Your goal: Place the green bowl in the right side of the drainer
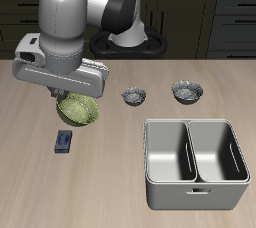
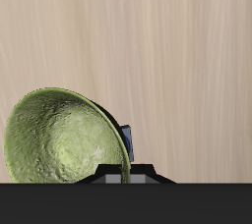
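The green bowl point(image 1: 80, 110) is yellow-green and textured, and hangs tilted on its side under my gripper point(image 1: 66, 98), above the table. In the wrist view the green bowl point(image 2: 64, 140) shows its inside, and its rim runs into my gripper point(image 2: 126, 175), whose jaws are shut on that rim. The fingers are mostly hidden in both views. The drainer point(image 1: 150, 157) is a light-grey bin with two deep compartments. It stands near the table's front edge, well apart from the bowl and gripper. Both compartments hold nothing.
Two grey metallic bowls point(image 1: 134, 97) point(image 1: 186, 92) stand behind the drainer. A small dark blue flat object point(image 1: 64, 141) lies on the table just in front of the green bowl; it also shows in the wrist view point(image 2: 127, 141).
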Motion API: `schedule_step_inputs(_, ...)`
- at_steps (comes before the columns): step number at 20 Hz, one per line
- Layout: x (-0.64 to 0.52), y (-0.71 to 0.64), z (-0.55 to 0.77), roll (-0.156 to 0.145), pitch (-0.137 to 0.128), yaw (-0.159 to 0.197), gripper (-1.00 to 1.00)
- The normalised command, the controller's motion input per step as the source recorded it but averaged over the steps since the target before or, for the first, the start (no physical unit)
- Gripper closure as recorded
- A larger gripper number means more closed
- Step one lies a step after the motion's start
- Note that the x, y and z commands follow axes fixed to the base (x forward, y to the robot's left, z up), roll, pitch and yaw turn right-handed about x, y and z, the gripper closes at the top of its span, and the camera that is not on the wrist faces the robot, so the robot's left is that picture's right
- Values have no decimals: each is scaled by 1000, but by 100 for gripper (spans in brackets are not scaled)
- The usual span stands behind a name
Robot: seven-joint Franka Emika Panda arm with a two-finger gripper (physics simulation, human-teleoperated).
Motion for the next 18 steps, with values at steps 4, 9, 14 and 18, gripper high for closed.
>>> schedule_step_inputs(4,-196,104,607,-15,-59,-5,100)
schedule_step_inputs(9,-115,87,377,5,-50,5,100)
schedule_step_inputs(14,-89,39,263,-7,-71,40,100)
schedule_step_inputs(18,-46,126,146,20,-38,15,100)
